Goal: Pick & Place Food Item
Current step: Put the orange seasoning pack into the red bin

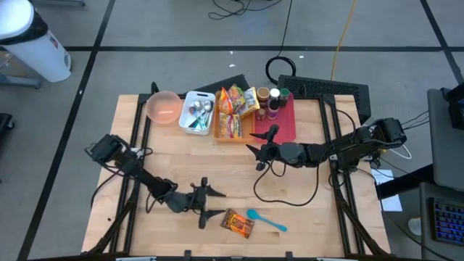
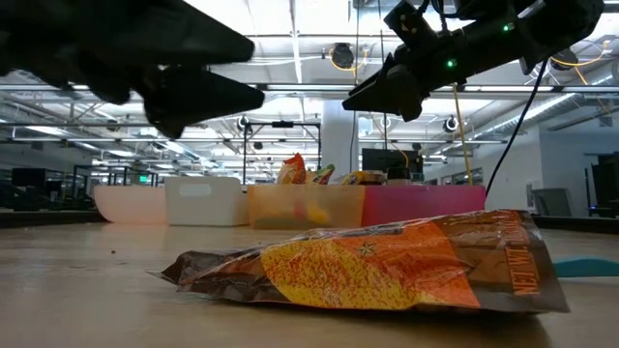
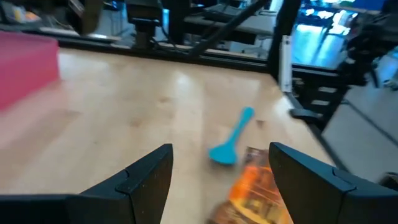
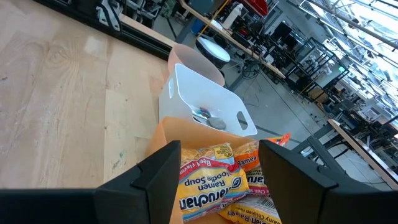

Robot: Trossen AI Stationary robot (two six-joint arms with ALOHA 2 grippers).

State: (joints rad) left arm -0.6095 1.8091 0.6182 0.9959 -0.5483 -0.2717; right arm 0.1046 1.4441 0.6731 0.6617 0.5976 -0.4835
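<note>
The clearest writing sits on the yellow noodle packets (image 4: 214, 180) seen from the right wrist: "Maruchan", "Ramen Noodle Soup" and "Beef Flavor", with a second packet below it reading partly "Chicken". They lie in the orange bin (image 1: 230, 116) at the far side of the table (image 1: 304, 217), between the white bin (image 1: 196, 112) holding metal utensils and the red tray (image 1: 284, 122) carrying a few bottles; a pink bowl (image 1: 164, 107) stands at the left end of that row. The snack bag (image 1: 238, 223), orange and brown, lies flat near the table's near edge, and its printing cannot be read in any view, though the low view shows some lettering at its right end. A blue spoon (image 1: 267, 220) lies just to the right of the bag, touching or nearly touching it. The left gripper (image 1: 205, 201) hovers just left of the bag, its fingers spread apart and empty, with the bag beyond the fingertips and off the pads. The right gripper (image 1: 261, 148) hangs above the table near the orange bin and red tray, its fingers parted and holding nothing, well apart from the bag.
</note>
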